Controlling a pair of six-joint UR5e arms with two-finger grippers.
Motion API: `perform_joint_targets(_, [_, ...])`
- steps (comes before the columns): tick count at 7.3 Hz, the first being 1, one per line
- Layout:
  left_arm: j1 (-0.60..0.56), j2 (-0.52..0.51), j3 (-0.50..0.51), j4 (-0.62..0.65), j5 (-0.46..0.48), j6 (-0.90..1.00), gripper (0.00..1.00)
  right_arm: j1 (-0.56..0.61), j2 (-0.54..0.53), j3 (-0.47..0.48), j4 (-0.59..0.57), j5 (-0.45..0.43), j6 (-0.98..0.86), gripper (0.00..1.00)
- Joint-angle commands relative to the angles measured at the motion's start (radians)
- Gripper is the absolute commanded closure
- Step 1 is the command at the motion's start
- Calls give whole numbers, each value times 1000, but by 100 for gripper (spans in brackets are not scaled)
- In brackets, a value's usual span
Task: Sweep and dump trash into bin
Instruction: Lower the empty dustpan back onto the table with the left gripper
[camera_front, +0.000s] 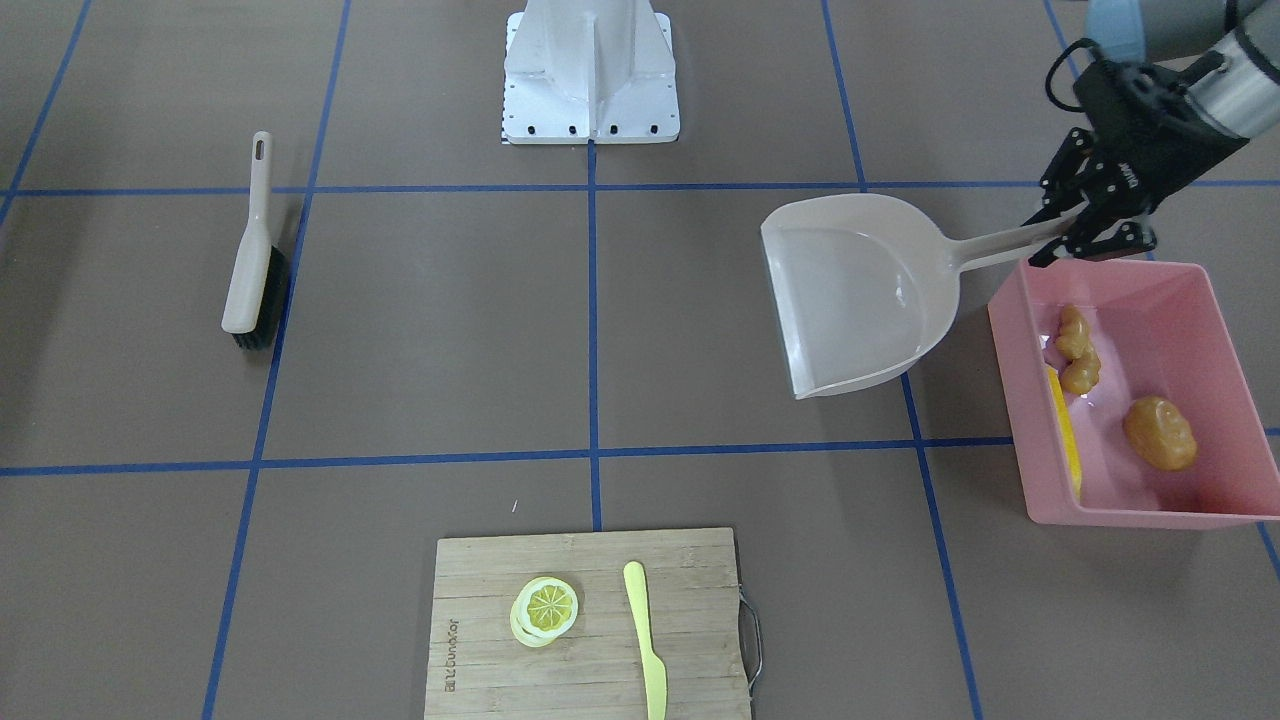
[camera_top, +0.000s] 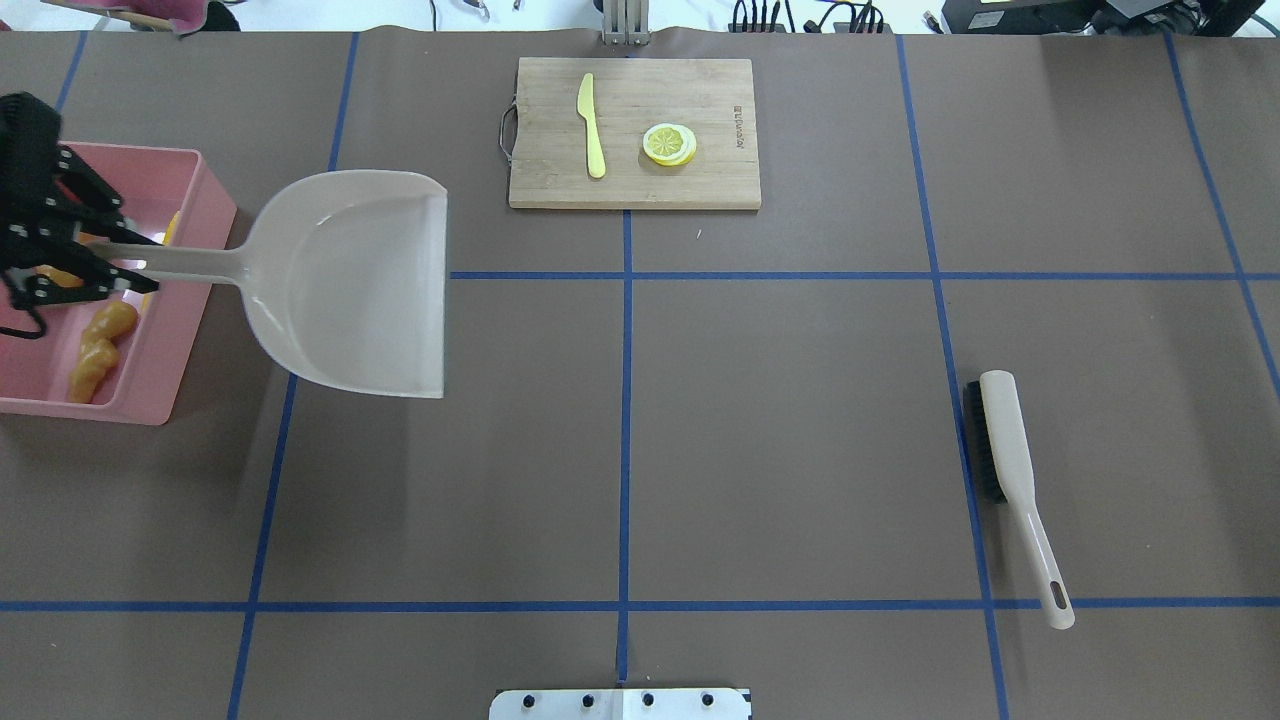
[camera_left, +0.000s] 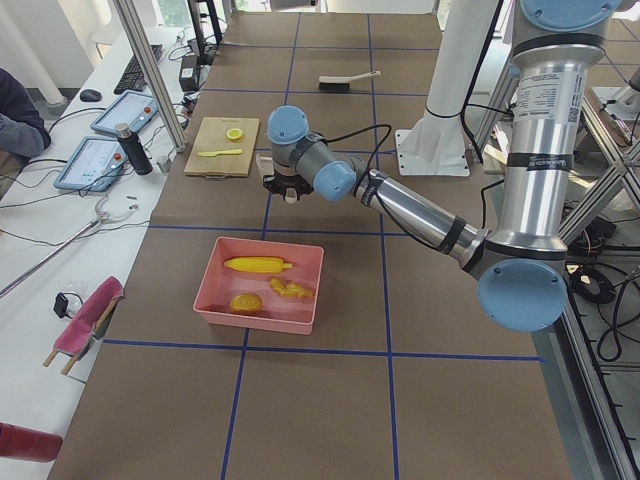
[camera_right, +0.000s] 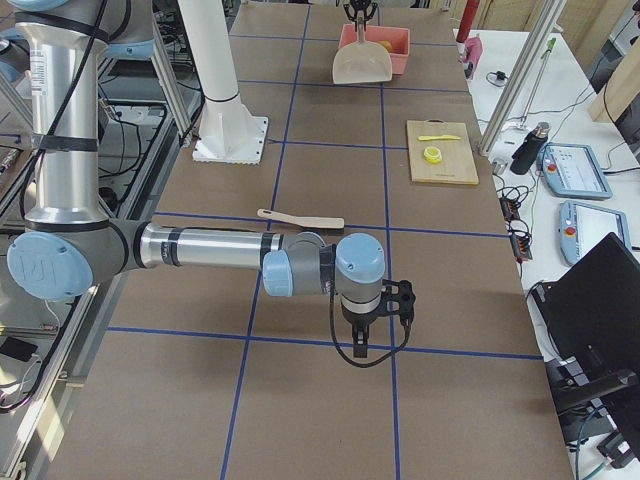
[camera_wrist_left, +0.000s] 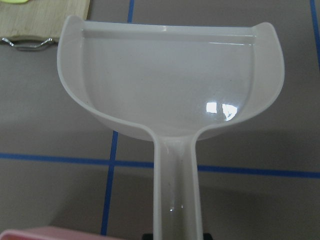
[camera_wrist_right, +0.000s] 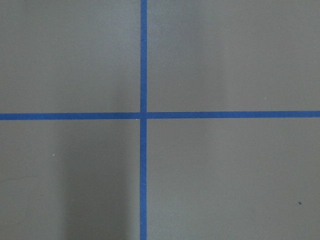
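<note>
Exterior front-facing: the left gripper (camera_front: 1075, 232) is clamped on the handle end of the dustpan (camera_front: 860, 290), above the bin's robot-side corner. The bin (camera_front: 1150, 516) stands at the table's end on the robot's left. Inside lie the knobbly ginger piece (camera_front: 1078, 350), the rounded potato lump (camera_front: 1160, 433) and the corn cob (camera_front: 1066, 435), the cob along one wall. The brush (camera_front: 252, 262) lies well apart near the opposite end.

Overhead exterior: the dustpan's (camera_top: 350, 280) long axis runs from the left gripper (camera_top: 90, 262) across the bin (camera_top: 190, 320) wall towards the table's middle, mouth facing away from the bin. The pan is empty.

Exterior left: all three pieces rest on the glossy pink floor of the bin (camera_left: 255, 322).

Exterior right: the right gripper (camera_right: 358, 345) hangs over the table's opposite end; it is wide open.

Left wrist-mounted: the pan is smooth, glossy beige plastic with a raised rim, holding nothing.

Right wrist-mounted: only brown table covering and blue tape.

Judgement: dumping appears complete. Setting the dustpan down is what is left, on the table under the pan, and the left arm alone is placed for it.
</note>
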Motion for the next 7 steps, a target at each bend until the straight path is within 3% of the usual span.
perform_joint_targets(1, [178,-69,113,-202,151,-175,100,0,-2,-6,-4,2,2,0])
perform_joint_targets(3, [256,-105,170,-203,152,-223,100,0,0,-12,-5,2,2,0])
perform_joint_targets(7, [301,-161,222,-203,141,-257,100,0,1,-20,-5,2,2,0])
